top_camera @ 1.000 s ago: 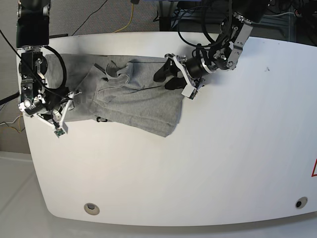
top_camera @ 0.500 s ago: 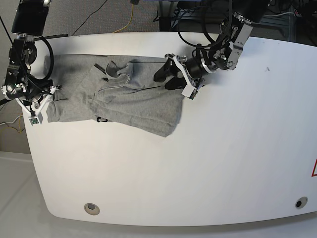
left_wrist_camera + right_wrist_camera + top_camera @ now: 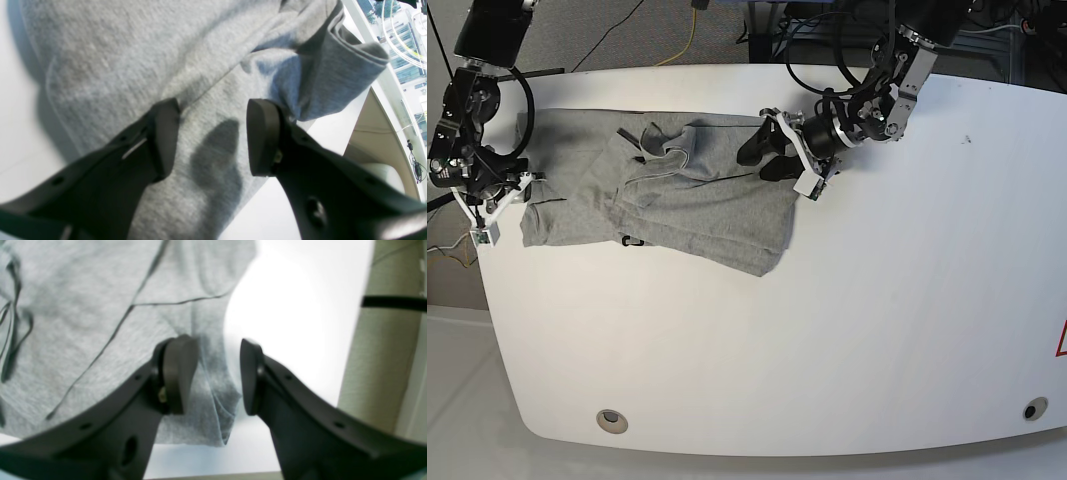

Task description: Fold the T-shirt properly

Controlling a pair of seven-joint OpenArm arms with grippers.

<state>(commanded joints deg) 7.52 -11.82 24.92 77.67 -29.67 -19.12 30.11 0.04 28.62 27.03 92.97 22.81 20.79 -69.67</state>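
Note:
The heather-grey T-shirt (image 3: 687, 195) lies crumpled and partly folded at the table's far left, plain side up, with a sleeve bunched near its top (image 3: 667, 140). My left gripper (image 3: 760, 157) rests at the shirt's upper right edge. In the left wrist view it (image 3: 213, 133) is open over the shirt's grey cloth (image 3: 133, 60), nothing pinched. My right gripper (image 3: 512, 195) is at the shirt's left end. In the right wrist view it (image 3: 215, 373) is open, its fingers straddling the corner of the shirt (image 3: 213, 413).
The white table (image 3: 877, 300) stretches to the right and front of the shirt. Its left edge runs just beside my right gripper. Cables hang behind the far edge (image 3: 692, 30). Two round holes (image 3: 610, 421) (image 3: 1034, 409) sit near the front corners.
My right arm moved left and up from the shirt's front-left edge to its left end. The shirt's left part lies a little flatter. The left arm stayed put.

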